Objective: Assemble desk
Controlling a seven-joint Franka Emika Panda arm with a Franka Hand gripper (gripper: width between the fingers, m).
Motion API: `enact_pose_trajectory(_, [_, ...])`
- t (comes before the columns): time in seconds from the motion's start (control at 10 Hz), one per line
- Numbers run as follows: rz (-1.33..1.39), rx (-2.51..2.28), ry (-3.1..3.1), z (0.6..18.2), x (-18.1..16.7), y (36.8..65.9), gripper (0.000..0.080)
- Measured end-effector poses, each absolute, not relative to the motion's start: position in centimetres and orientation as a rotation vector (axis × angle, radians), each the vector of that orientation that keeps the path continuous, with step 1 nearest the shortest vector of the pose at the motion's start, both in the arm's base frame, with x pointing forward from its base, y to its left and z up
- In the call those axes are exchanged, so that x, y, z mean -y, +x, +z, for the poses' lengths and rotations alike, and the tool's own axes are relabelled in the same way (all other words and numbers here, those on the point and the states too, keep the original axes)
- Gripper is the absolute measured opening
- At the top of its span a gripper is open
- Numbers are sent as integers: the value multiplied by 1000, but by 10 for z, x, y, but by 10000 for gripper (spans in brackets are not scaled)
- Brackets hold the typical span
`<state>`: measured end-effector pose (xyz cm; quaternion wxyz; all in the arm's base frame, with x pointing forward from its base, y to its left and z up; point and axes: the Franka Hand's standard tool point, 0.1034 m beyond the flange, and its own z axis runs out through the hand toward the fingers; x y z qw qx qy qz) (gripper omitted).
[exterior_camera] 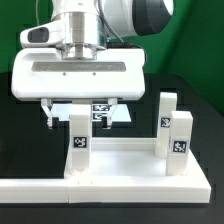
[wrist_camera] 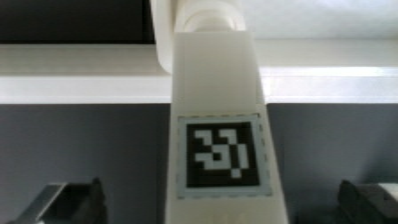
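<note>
White arm upright above desk (exterior_camera: 120,160), fingers (exterior_camera: 48,118) spread beside leg (exterior_camera: 79,140)

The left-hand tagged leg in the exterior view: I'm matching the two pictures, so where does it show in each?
Exterior view: the leg stands upright on the desk top, toward the exterior view's left, under the gripper.
Wrist view: apparently the same leg fills the middle, between the open jaws.
Shared landmark: the leg's black-and-white tag.
</note>
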<state>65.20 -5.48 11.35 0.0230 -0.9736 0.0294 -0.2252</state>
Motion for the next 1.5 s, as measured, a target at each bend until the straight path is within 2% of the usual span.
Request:
enact_pose_trajectory(0.1, [-647,-98,-2995,128,54,659,649])
enact_pose_trajectory(0.2, [-602,-93,-2988,131,53,666,649])
enact_pose_trajectory(0.4, [-552,-92,-2989,120,56,665,649])
enact_pose_trajectory(0.5, [-415,-69,-2989,111,57,660,649])
enact_pose_trajectory(0.8, [-73,-99,-3006,107,62,655,649])
enact_pose_trajectory(0.9, [-29,-114,-2994,114,63,664,649])
enact_pose_trajectory(1.3, [-62,-120,-3000,112,64,666,649])
enact_pose_trajectory(1.4, [-60,-144,-2998,112,64,666,563])
enact_pose_trajectory(1.5, [-60,-140,-2999,112,64,666,426])
